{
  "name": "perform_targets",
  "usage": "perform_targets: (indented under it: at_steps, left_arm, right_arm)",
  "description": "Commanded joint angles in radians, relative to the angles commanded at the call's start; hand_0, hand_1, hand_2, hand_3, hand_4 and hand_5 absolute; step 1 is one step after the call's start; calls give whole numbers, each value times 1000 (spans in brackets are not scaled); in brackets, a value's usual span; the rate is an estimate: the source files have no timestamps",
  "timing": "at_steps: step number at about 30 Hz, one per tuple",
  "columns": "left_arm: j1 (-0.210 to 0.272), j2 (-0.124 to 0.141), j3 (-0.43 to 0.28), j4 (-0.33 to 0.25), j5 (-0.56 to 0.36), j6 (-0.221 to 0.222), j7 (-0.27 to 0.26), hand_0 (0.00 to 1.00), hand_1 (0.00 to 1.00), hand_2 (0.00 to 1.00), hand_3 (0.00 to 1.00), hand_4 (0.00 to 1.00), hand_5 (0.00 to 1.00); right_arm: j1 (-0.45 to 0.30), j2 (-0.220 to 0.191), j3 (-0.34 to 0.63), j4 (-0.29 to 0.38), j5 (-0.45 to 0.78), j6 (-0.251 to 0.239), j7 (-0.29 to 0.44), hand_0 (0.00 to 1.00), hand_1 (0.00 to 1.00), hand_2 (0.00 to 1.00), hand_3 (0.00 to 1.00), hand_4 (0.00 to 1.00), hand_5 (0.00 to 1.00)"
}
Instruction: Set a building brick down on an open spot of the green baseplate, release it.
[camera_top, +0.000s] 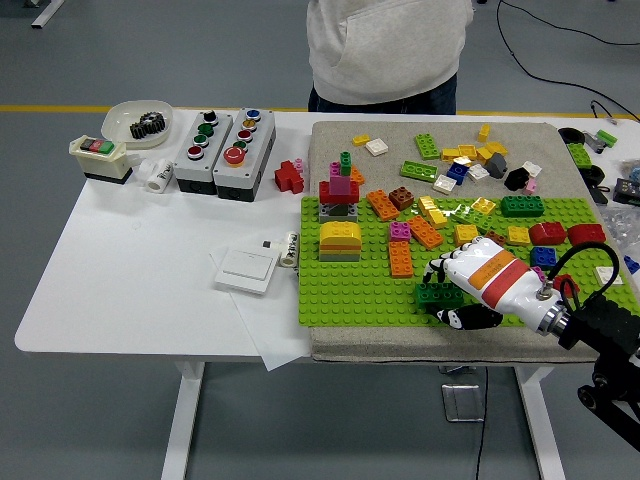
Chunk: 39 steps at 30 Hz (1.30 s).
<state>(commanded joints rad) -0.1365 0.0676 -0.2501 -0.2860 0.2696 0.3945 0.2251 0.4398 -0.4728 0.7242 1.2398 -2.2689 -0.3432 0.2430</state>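
Observation:
The green baseplate (350, 285) lies on a grey mat at the table's right half, with several bricks stuck on it. My right hand (447, 291), white with an orange and red band, reaches in from the lower right and is shut on a dark green brick (436, 294). The brick sits low over the plate's front edge, near its middle; whether it touches the studs I cannot tell. The left arm is out of sight.
A yellow-and-grey stack (340, 241) and a red tower (339, 195) stand on the plate's left. An orange brick (400, 259) lies just behind the hand. Loose bricks cover the mat's far side. A person (385, 50) stands at the far edge. Button boxes (222, 148) sit left.

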Motion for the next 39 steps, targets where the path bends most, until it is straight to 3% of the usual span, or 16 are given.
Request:
perform_targets:
  at_steps: [39]
  left_arm:
    - [-2, -3, -6, -2, 15, -2, 8, 742, 722, 715, 588, 637, 662]
  right_arm:
    - [-5, 26, -10, -44, 0, 4, -14, 180, 361, 477, 505, 643, 357]
